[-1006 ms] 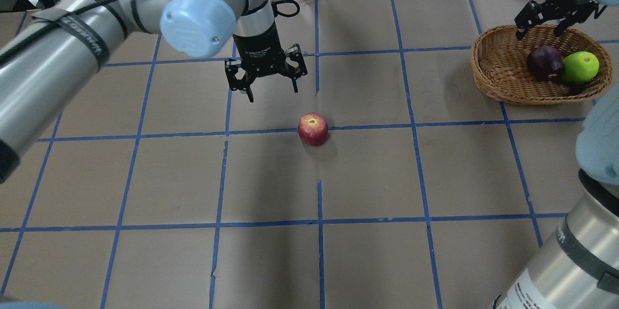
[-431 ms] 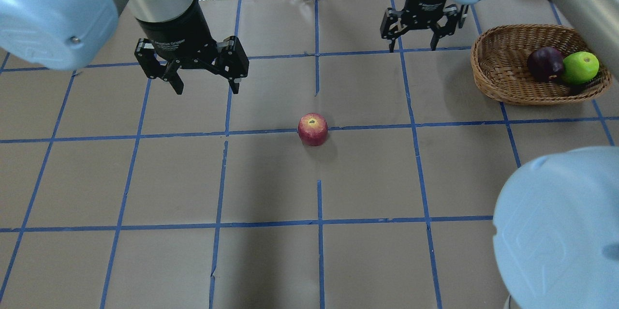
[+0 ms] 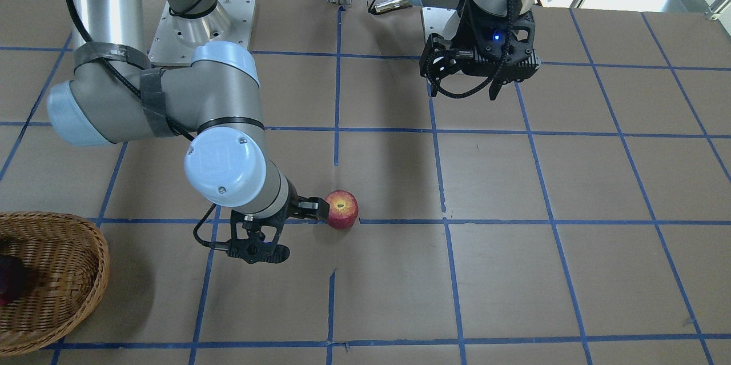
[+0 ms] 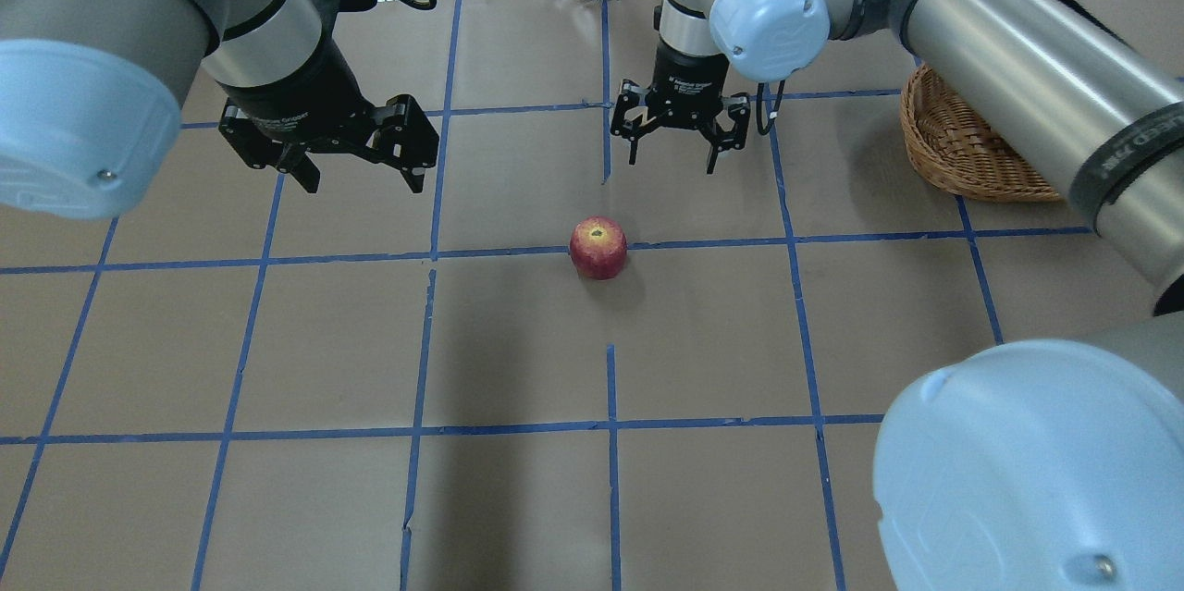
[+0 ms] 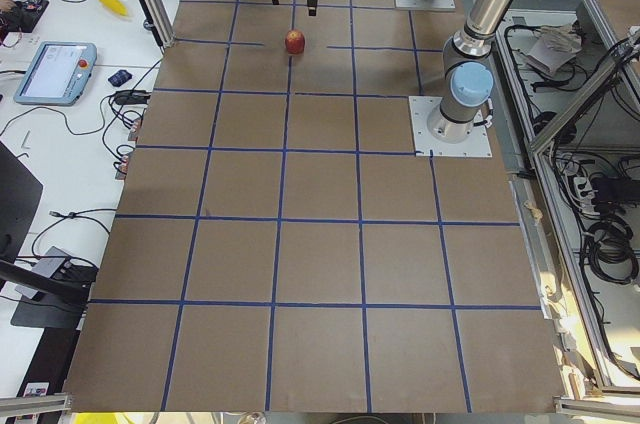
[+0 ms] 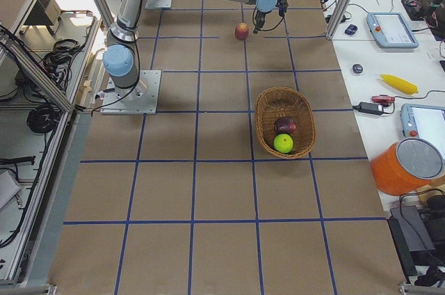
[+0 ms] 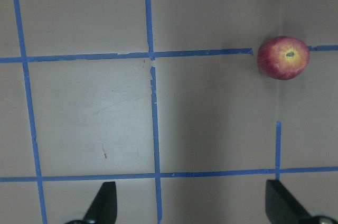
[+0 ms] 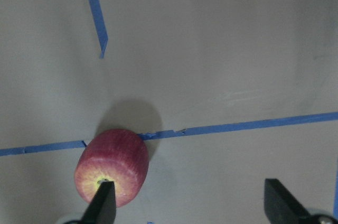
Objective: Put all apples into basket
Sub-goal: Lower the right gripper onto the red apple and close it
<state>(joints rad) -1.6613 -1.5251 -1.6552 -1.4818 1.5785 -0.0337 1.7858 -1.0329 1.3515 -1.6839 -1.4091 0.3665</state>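
At desk (image 4: 518, 498) centre the lighter red apple (image 4: 598, 247), 3 of 3, lies free, green apple (image 6: 282, 143) and maroon apple (image 6: 284, 126) in the basket (image 6: 263, 124); right end effector (image 4: 672, 161) hovers near it, wide and empty, left end effector (image 4: 363, 182) also wide; next, probably: centre, descend, close.

Brown table (image 4: 518, 341) with blue tape grid (image 4: 611, 387); orange bucket (image 6: 386, 170) and yellow banana-like item (image 6: 398, 84) alongside.
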